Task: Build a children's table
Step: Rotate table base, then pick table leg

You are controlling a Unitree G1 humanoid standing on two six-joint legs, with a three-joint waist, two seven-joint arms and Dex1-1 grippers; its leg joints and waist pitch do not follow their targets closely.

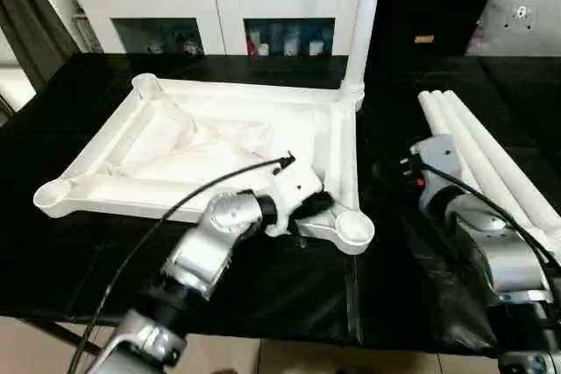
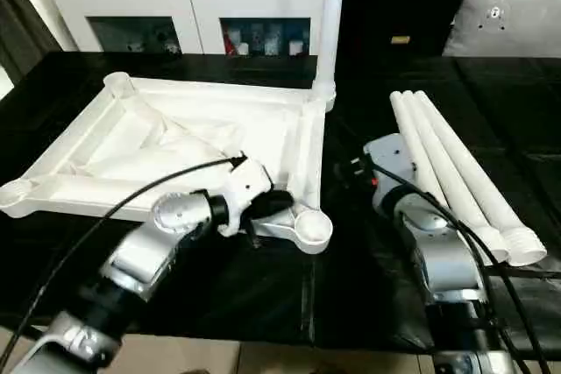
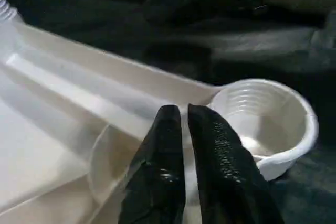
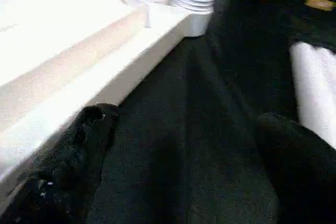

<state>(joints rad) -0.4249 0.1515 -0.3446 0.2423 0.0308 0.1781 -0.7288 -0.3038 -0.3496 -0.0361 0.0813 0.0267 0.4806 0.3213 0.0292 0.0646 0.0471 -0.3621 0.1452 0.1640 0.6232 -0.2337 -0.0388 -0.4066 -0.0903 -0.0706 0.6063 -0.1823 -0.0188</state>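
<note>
Left gripper (image 3: 184, 116) has its fingers nearly pressed together, just a sliver of gap, hovering over the tabletop's (image 1: 166, 155) rim beside an empty corner socket (image 1: 355, 227). Right gripper (image 4: 184, 129) is spread wide over the black surface (image 1: 289, 286). Tabletop lies ribs-up, one leg (image 1: 364, 19) standing in the far corner; three spare legs (image 2: 456, 172) lie right.
</note>
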